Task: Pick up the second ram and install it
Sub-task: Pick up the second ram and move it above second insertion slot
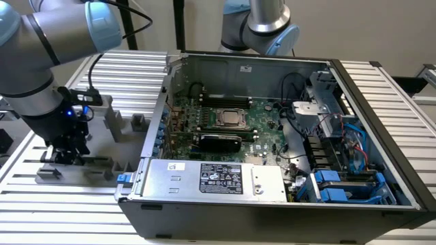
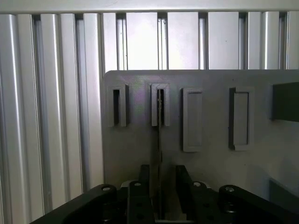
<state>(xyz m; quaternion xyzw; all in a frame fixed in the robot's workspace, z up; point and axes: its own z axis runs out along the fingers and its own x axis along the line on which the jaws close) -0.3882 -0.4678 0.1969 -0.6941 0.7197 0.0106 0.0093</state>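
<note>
At the exterior view's left, the hand (image 1: 66,152) hangs low over a grey holder (image 1: 102,149) on the slatted surface (image 1: 61,204). In the wrist view, the ram (image 2: 160,140) stands on edge in a slot between parted fingers (image 2: 144,186). It looks thin, light, stiff and probably fragile, best pinched across its flat faces.

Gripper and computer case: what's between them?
In the exterior view, gray holder blocks on a gray fixture plate separate the gripper from the computer case.
</note>
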